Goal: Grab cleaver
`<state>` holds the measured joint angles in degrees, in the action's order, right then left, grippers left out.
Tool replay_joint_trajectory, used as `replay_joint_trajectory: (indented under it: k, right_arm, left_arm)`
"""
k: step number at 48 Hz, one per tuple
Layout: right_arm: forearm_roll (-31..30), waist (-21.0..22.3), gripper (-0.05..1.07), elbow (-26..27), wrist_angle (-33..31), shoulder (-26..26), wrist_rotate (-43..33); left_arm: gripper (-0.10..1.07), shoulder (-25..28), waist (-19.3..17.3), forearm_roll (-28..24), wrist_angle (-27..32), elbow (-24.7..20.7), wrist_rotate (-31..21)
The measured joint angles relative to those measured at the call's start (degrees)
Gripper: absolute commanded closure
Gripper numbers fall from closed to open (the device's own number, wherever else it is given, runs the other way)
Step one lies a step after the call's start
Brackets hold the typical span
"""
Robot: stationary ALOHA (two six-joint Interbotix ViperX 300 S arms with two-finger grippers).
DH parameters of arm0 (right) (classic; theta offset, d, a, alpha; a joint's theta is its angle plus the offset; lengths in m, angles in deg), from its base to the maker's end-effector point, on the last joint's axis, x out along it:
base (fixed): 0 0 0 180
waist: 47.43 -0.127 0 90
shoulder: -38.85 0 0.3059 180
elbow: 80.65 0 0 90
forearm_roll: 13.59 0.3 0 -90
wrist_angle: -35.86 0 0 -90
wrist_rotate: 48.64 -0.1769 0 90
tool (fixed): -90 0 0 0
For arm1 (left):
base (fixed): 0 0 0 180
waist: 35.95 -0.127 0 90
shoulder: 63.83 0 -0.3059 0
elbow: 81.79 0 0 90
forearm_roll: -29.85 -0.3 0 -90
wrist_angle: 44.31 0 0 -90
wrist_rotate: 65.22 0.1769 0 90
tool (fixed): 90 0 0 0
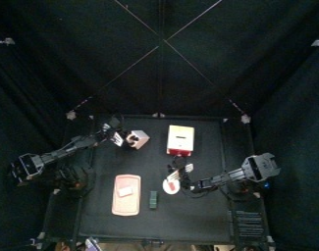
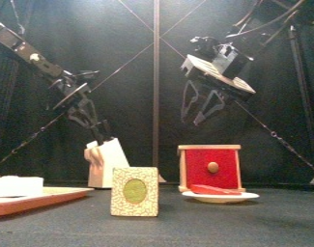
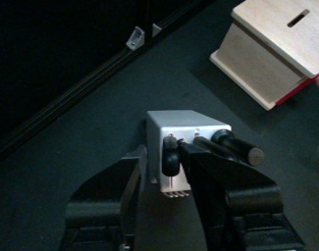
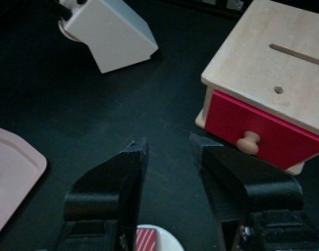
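Observation:
A white knife block [image 1: 132,138] stands at the back left of the table, also in the front view [image 2: 105,162]. In the left wrist view the block [image 3: 186,127] has two black handles sticking out. One handle [image 3: 169,155] has a pale flat part under it and looks like the cleaver. My left gripper [image 3: 179,175] is open just above the block, with one jaw on each side of the leftmost handle and not touching it. My right gripper [image 4: 171,147] is open and empty. It hangs above the table [image 2: 205,101] in front of the red box.
A wooden box with a red drawer [image 1: 183,140] stands right of the block. A plate with a red item [image 2: 221,195] lies in front of it. A pink cutting board [image 1: 127,193] lies front left. A small green block [image 2: 134,191] stands at the front middle.

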<state>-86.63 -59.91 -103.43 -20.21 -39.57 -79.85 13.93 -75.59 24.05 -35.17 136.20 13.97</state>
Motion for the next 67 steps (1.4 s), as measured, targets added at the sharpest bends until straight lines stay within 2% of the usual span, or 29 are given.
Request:
replay_joint_trajectory:
  k: [12, 34, 67]
  right_arm:
    - [0.3, -0.1, 0.25, 0.0, -0.1, 0.0, 0.0]
    - [0.3, -0.1, 0.25, 0.0, -0.1, 0.0, 0.1]
    - [0.3, -0.2, 0.25, 0.0, -0.1, 0.0, 0.0]
  left_arm:
    - [0.31, 0.0, 0.6, 0.1, 0.0, 0.0, -0.1]
    - [0.51, 0.1, 2.3, 0.0, 1.1, 0.0, 0.0]
    - [0.53, -0.2, 2.4, 0.1, 1.3, 0.0, 0.0]
